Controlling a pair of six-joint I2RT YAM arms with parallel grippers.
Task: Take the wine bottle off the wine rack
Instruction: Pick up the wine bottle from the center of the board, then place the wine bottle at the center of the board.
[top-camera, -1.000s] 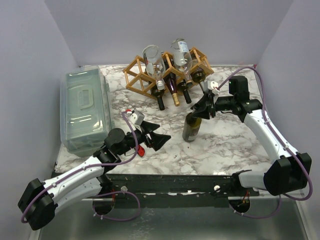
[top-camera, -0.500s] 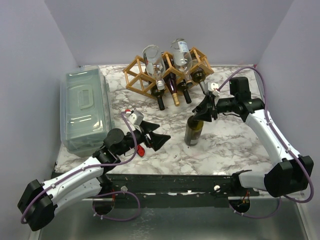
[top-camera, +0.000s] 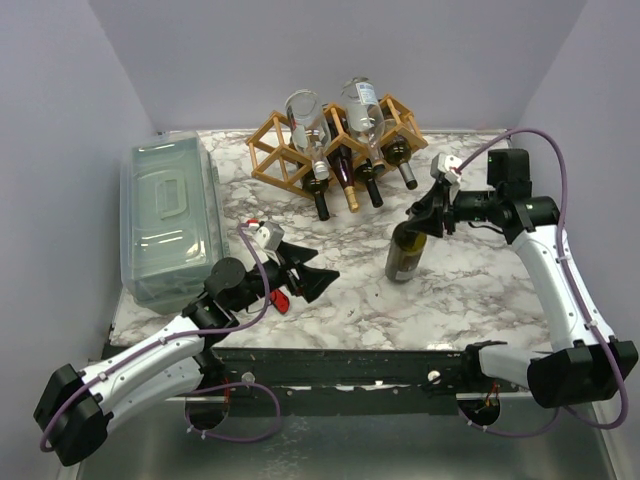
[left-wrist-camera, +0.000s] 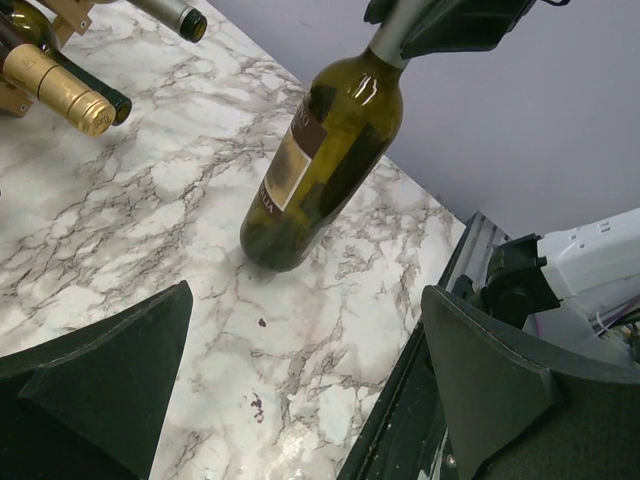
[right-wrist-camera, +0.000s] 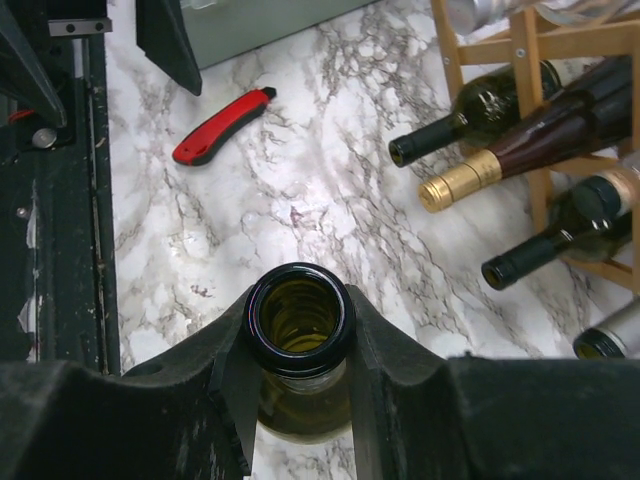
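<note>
Your left jaws gape empty near the bench's (top-camera: 450, 300) front edge. The wine bottle (top-camera: 404, 256) is off the wine rack (top-camera: 281, 150) at the back edge, tilted mid-bench, neck clamped in your right jaws; only release seems left.

The desk (top-camera: 330, 290) has a white marble pattern with grey veins. A light wooden wine rack (right-wrist-camera: 520, 48) sits at its far middle. A translucent lidded plastic box (top-camera: 170, 220) takes up the left side, running from far to near. A red cutter (right-wrist-camera: 222, 127) lies flat near the front, left of centre. A dark green wine bottle (top-camera: 405, 255) hangs tilted right of centre, its base a little above the surface.
</note>
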